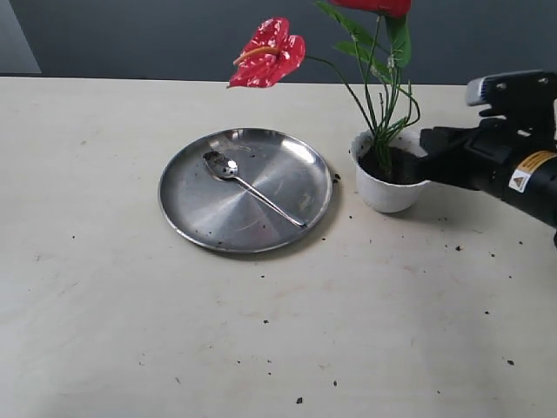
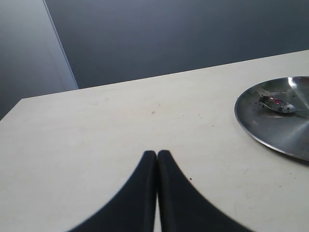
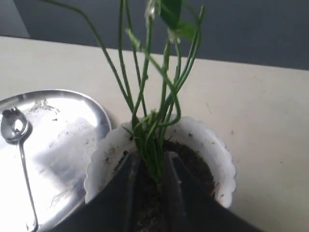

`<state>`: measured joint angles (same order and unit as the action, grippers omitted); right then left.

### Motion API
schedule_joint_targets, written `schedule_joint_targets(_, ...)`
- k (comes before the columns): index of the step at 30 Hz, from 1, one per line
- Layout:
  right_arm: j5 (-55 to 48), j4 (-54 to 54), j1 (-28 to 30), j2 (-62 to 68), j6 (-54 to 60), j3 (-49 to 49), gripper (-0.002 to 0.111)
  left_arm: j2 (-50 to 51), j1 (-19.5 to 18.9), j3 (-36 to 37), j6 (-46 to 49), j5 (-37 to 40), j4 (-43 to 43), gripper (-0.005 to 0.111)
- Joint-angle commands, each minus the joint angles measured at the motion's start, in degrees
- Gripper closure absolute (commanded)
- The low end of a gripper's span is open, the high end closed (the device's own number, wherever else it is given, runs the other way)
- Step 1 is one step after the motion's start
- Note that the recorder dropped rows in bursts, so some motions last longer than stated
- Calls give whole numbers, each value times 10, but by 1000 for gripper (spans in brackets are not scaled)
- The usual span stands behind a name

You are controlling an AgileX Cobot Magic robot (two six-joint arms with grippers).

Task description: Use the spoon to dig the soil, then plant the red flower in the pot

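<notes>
This is looking like a bare robot test bench in a lab rather than a home or garden: a plain pale desk (image 1: 130,331) is standing against a blank dark grey wall (image 1: 130,35), with nothing furnishing the space around it. A black robot arm (image 1: 509,157) carrying a yellow warning label is reaching in over the desk, and the few props, a steel plate (image 1: 191,218) and a small white pot (image 1: 383,193), are sitting alone amid scattered soil specks (image 1: 298,400).

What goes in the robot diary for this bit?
right gripper: nearly shut, clear of red flower stems in pot | left gripper: shut, idle | spoon: on plate
</notes>
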<state>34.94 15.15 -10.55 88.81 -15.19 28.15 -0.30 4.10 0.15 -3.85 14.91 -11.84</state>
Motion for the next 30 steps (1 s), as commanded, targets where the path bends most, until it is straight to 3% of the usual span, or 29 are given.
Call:
schedule_joint_targets(1,-136,-18,2,-112,-14,-4,108,3,1,-2,0,-4,2,105)
schedule_joint_targets(7,-343,-67,2,-271,-16,-4,109,3,1,-2,0,-4,2,105)
schedule_joint_targets(15,-395,-67,1,-426,-16,-4,109,3,1,-2,0,-4,2,105)
schedule_joint_targets(21,-507,-65,1,-531,-16,-4,109,3,1,-2,0,-4,2,105)
schedule_joint_targets(25,-562,-66,1,-566,-16,-4,109,3,1,-2,0,-4,2,105)
schedule_joint_targets(30,-555,-66,1,-576,-16,-4,109,3,1,-2,0,-4,2,105)
